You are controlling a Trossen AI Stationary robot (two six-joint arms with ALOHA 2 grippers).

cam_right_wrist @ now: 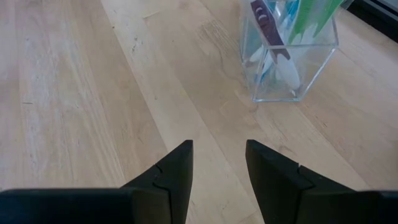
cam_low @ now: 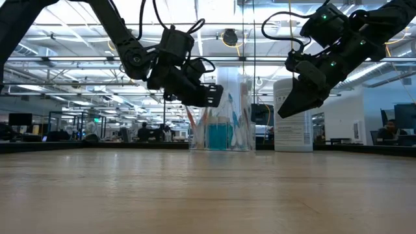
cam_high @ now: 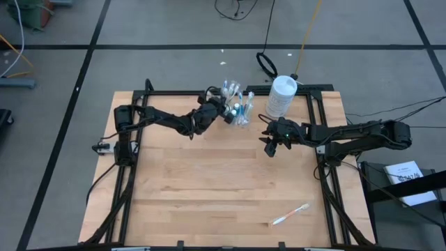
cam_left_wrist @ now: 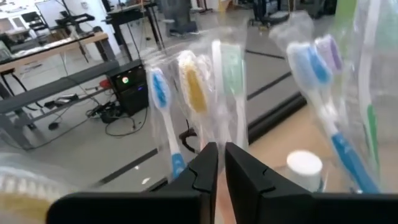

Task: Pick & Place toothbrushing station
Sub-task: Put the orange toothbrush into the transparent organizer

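- The clear square plastic holder (cam_high: 239,110), stuffed with pastel-handled toothbrushes (cam_left_wrist: 194,93) and bits of blue, sits at the far edge of the light wooden table (cam_high: 209,188), just beside a bigger opaque white round bottle (cam_high: 281,96).
- The left gripper (cam_high: 224,110) is right up against the holder's left side, hanging above the tabletop at about the holder's upper half. Its fingers are pretty much pinched together, only a thin slit between them, and the bristle heads sit right in front of the tips. Can't make out anything actually caught between them.
- The right gripper (cam_right_wrist: 219,163) hovers over bare wood to the right of the holder, near it but not touching, fingers spread with nothing between them.
- One loose slim toothbrush with a pinkish handle (cam_high: 289,215) is lying flat way down near the front right part of the table, well apart from the holder and both grippers.
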